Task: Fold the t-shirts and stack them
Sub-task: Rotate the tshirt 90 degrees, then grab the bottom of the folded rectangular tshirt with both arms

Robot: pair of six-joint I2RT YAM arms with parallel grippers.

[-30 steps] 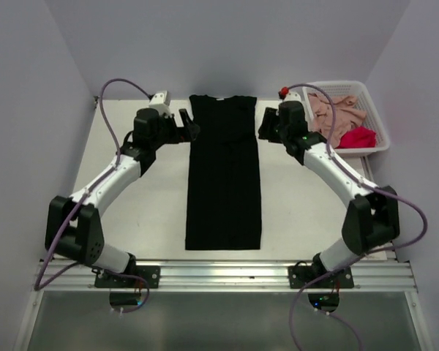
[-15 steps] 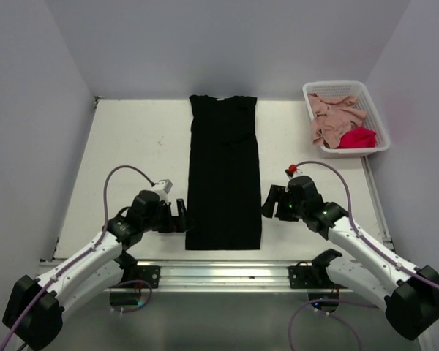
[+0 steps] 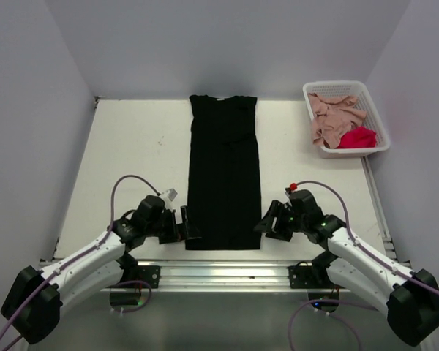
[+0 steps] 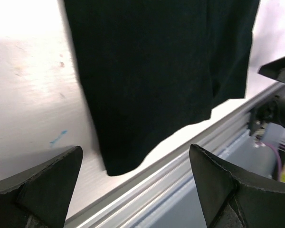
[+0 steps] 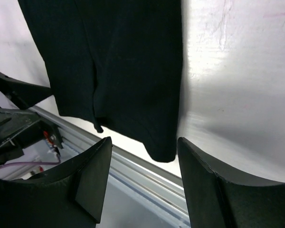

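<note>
A large black t-shirt [image 3: 224, 172] lies flat in the middle of the table as a long narrow strip, collar at the far end and hem near the front rail. My left gripper [image 3: 187, 224] stands open just left of its near left corner. In the left wrist view that corner of the black t-shirt [image 4: 147, 85] lies ahead between the wide-apart fingers [image 4: 42, 187] of the left gripper [image 4: 135, 151]. My right gripper [image 3: 264, 224] is open beside the near right corner. The right wrist view has the black t-shirt [image 5: 128, 66] hem corner in front of the empty right gripper [image 5: 143, 141].
A white lattice basket [image 3: 381, 125] stands at the back right, holding a crumpled pink t-shirt [image 3: 332, 114] and a red t-shirt [image 3: 357, 137]. The aluminium front rail [image 3: 227, 272] runs just below the black shirt's hem. White walls close in on three sides.
Both arms have drawn back from the shirt's far collar end to its near hem corners. Over the last half second they settled slightly closer to those corners. The shirt has not moved.
</note>
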